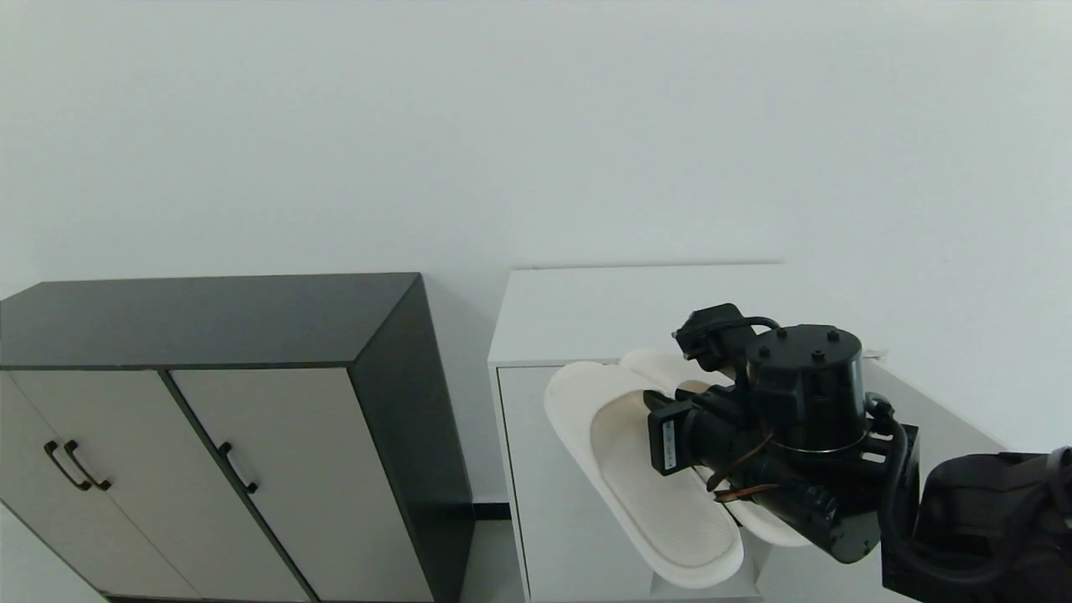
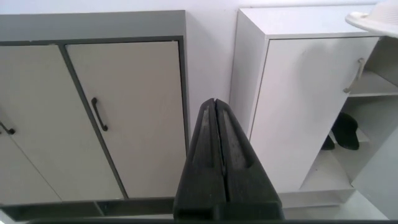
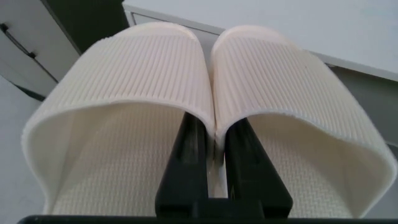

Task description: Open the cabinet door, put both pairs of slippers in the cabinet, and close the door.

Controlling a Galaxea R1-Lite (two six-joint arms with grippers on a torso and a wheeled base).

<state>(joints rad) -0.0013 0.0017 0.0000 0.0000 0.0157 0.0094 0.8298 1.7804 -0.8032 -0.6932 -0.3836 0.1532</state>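
Note:
My right gripper (image 3: 212, 134) is shut on a pair of white ribbed slippers (image 3: 155, 81), pinching the two inner strap edges together. In the head view the white slippers (image 1: 662, 494) hang with their footbeds facing me in front of the white cabinet (image 1: 620, 310), below its top edge. The white cabinet (image 2: 298, 112) has its left door shut and its right side open, showing shelves. A dark pair of slippers (image 2: 345, 130) lies on a lower shelf inside. My left gripper (image 2: 216, 109) is shut and holds nothing, low down and facing both cabinets.
A black cabinet (image 1: 209, 318) with grey doors and dark handles stands left of the white one, doors shut. It also shows as the black cabinet (image 2: 93, 25) in the left wrist view. A narrow gap separates the two. A plain wall stands behind.

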